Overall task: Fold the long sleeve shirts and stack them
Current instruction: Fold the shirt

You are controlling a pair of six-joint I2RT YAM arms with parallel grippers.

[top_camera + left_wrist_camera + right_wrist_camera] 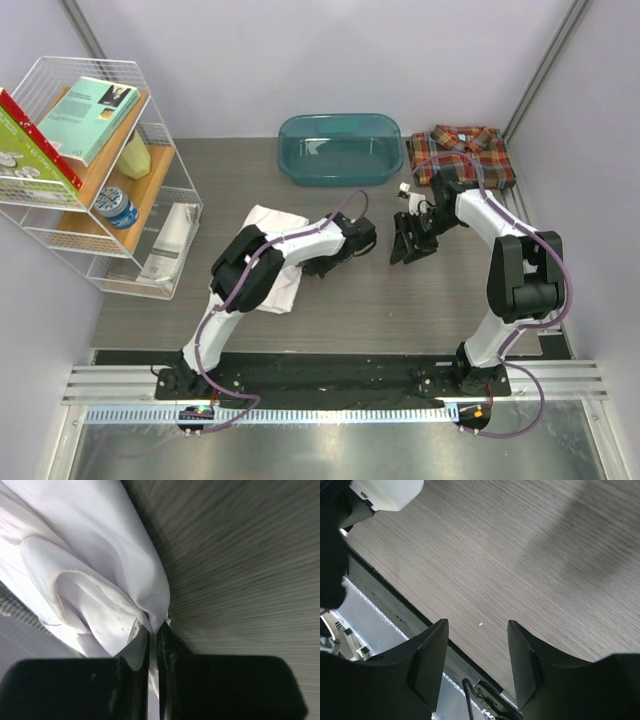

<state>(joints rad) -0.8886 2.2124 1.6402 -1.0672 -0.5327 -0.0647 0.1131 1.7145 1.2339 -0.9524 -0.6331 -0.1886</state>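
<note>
The white long sleeve shirt (272, 222) lies bunched on the table left of centre, partly under my left arm. My left gripper (325, 265) is shut on a fold of this white shirt (100, 575); cloth shows pinched between its fingers (140, 647). The plaid shirt (460, 152), red, orange and navy, lies folded at the back right. My right gripper (410, 245) is open and empty above bare table, its fingers (432, 655) spread with only wood grain between them.
A teal plastic tub (340, 148) stands at the back centre, left of the plaid shirt. A white wire shelf (95, 170) with books and a jar stands at the left. The table's front edge and metal rail (385, 615) show in the right wrist view.
</note>
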